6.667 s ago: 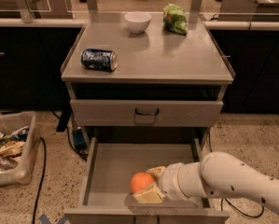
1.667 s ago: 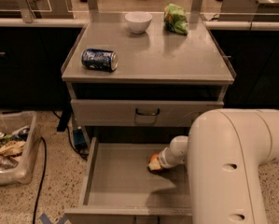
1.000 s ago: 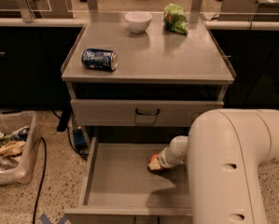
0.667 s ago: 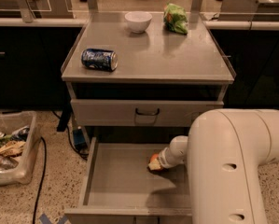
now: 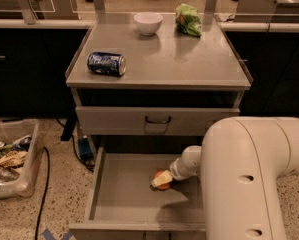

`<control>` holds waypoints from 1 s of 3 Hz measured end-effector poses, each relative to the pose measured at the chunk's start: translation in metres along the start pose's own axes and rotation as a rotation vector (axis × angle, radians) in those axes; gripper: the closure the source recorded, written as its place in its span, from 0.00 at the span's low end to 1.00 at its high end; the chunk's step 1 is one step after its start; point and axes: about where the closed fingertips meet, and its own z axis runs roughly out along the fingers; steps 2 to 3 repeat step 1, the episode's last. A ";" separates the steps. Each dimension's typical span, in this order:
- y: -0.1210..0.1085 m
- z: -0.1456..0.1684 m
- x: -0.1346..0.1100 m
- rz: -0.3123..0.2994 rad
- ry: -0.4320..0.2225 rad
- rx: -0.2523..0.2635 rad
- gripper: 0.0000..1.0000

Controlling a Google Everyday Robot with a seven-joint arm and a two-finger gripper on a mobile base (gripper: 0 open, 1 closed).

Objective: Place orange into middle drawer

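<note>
Grey cabinet, middle drawer (image 5: 120,196) pulled open. Fingers (image 5: 160,183) wide open at the orange (image 5: 165,174), with 1 pale pad across its front. Gripper (image 5: 161,180) sits low inside the drawer, right of centre; the orange touches the floor. Judgement: carry and release done, retract left. Tabletop (image 5: 189,59) carries soda can (image 5: 106,63), bowl (image 5: 148,22), green bag (image 5: 188,19).

Grey cabinet top (image 5: 189,64): three items on it.
Blue soda can (image 5: 106,64) on its side front-left; white bowl (image 5: 148,23) and green snack bag (image 5: 188,20) at back. Gripper (image 5: 158,183) sits at the orange (image 5: 165,174) in the open middle drawer (image 5: 124,194).
</note>
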 end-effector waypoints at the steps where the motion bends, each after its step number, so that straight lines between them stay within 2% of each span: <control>1: 0.000 -0.007 0.000 -0.002 -0.013 -0.001 0.00; 3: 0.000 -0.007 0.000 -0.002 -0.013 -0.001 0.00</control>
